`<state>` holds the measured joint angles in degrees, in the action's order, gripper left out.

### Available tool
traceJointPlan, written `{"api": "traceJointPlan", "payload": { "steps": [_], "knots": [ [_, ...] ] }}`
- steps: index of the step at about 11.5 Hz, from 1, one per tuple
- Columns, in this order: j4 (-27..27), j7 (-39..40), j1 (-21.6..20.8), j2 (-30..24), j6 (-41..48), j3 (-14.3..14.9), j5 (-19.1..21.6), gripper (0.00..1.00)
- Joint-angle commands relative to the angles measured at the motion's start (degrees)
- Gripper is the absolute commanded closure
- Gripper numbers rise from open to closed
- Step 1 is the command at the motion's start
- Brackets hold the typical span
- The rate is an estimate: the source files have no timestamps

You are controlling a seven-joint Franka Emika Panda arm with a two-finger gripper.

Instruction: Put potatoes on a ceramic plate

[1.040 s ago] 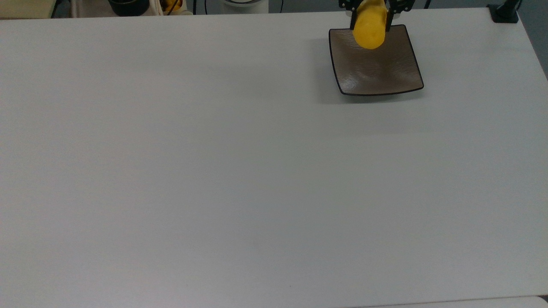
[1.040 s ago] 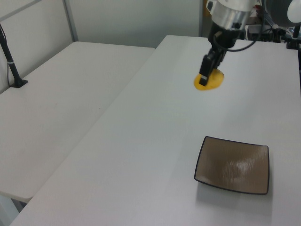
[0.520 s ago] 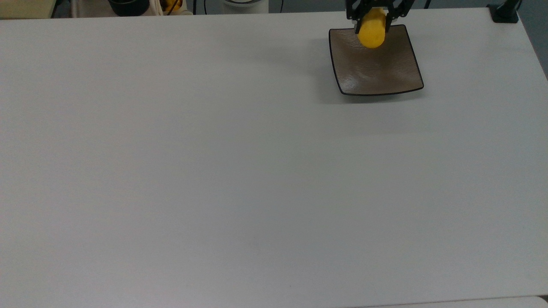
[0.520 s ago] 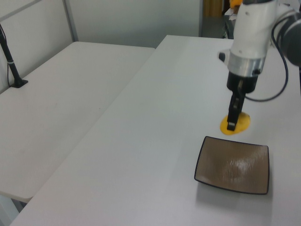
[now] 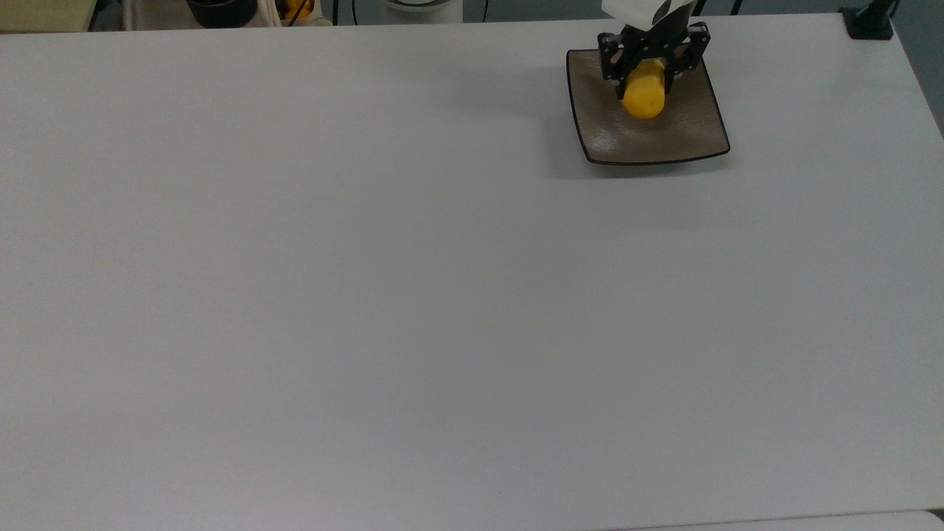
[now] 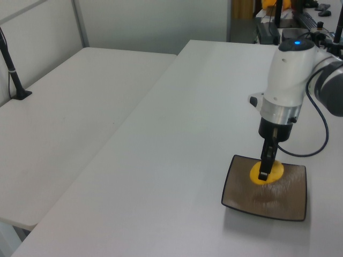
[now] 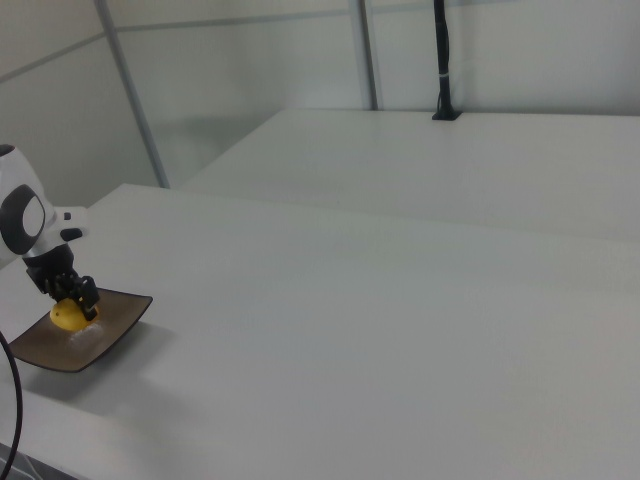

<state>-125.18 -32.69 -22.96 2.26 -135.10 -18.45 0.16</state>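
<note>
A small bright yellow oval potato [image 5: 643,97] sits low over a square glossy brown-grey ceramic plate [image 5: 693,131] (contact unclear), its long axis running between the clamping fingers of the black two-finger gripper [image 5: 646,71] directly above.

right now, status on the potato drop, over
Hand shut on potato, low over ceramic plate. Contact with plate unclear. Not released. Nothing in the way.

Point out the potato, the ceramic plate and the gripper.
potato [image 5: 643,102]: top view, on its yellow skin below the fingers.
ceramic plate [image 5: 686,136]: top view, bare brown surface near a corner.
gripper [image 5: 644,71]: top view, midway between its fingertips.
</note>
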Motion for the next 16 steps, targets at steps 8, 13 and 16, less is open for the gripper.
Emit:
{"api": "traceJointPlan", "payload": {
  "steps": [8,13,16],
  "knots": [
    [-1.7,-0.1,-1.0,1.9,-3.5,-0.2,0.5,0.0],
    [11.4,-0.4,4.0,-2.7,12.3,-0.2,-1.5,0.0],
    [23.3,-0.6,9.0,-3.9,28.9,0.3,-2.9,0.0]
  ]
}}
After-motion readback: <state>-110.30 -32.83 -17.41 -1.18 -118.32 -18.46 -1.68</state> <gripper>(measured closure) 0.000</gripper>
